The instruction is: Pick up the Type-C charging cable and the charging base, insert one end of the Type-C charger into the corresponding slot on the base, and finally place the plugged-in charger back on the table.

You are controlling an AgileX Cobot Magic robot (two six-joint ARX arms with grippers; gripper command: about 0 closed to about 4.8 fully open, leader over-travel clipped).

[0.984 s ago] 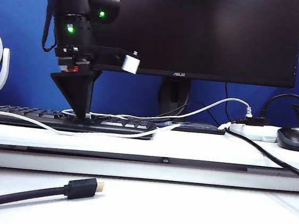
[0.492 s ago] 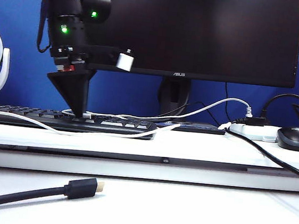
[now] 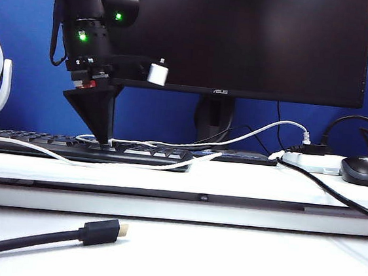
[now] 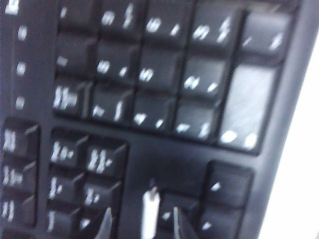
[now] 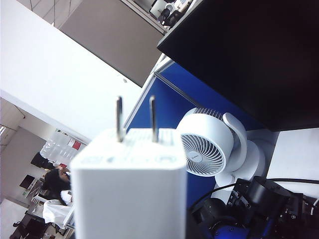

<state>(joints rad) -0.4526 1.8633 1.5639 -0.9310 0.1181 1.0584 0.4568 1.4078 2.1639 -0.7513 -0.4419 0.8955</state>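
While the charging base (image 5: 130,186) fills the right wrist view, prongs pointing up and well clear of the fan (image 5: 205,148) behind it, the right gripper is clamped on that block, though its fingers are hidden behind it. Over to the Type-C charging cable (image 4: 150,208): its white end lies on the black keyboard (image 3: 45,144), up on the raised shelf step (image 3: 265,183). The left arm stands steep, and the left gripper (image 3: 106,141) points straight down at the keys. It's spread open, one fingertip (image 4: 105,223) on either side of the cable end with a gap each way, nothing pinched. Tight quarters up there: the monitor (image 3: 247,39) rises just behind the arm and the keyboard's edge is close by. Below the step, the worktop (image 3: 256,267) offers broad room, with only a thick black cable (image 3: 28,239) on the near left. The power strip (image 3: 313,163) and mouse (image 3: 363,170) sit far right.
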